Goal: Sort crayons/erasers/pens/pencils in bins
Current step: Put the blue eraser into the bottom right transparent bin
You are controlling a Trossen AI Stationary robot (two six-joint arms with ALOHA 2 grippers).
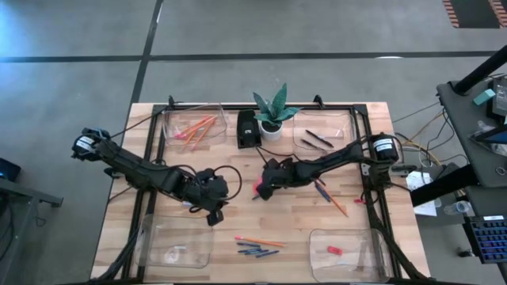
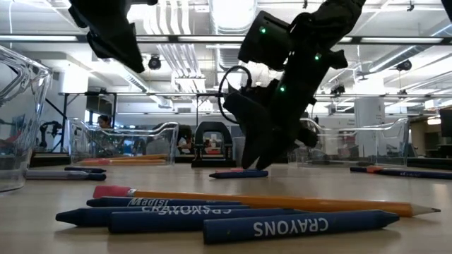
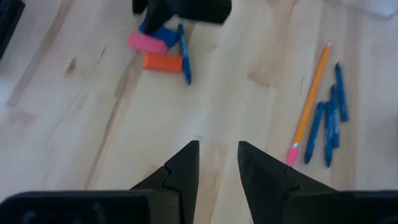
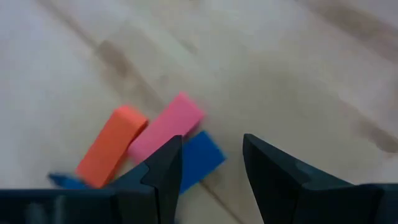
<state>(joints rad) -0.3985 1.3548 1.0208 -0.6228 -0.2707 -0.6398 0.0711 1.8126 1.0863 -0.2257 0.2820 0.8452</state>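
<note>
Lying nearest, at table front: blue crayons (image 2: pixel 233 215) beside orange pencil (image 2: pixel 282 202). Hovering mid-table w/ fingers apart, holding nothing: left gripper (image 3: pixel 217 163). Hanging just over pink eraser (image 4: pixel 166 127), orange eraser (image 4: pixel 112 144) and blue eraser (image 4: pixel 200 157), fingers parted, empty: right gripper (image 4: pixel 211 155). Sitting at corners: clear bins (image 1: pixel 192 127).

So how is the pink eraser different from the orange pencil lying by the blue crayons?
The pink eraser is a short, chunky block; the orange pencil is a long, thin stick. The eraser is pink all over, while the pencil is orange with a small pink tip. The eraser sits bunched with an orange eraser and a blue eraser; the pencil lies alongside the blue crayons. Both lie flat on the wooden table, outside any bin.
</note>
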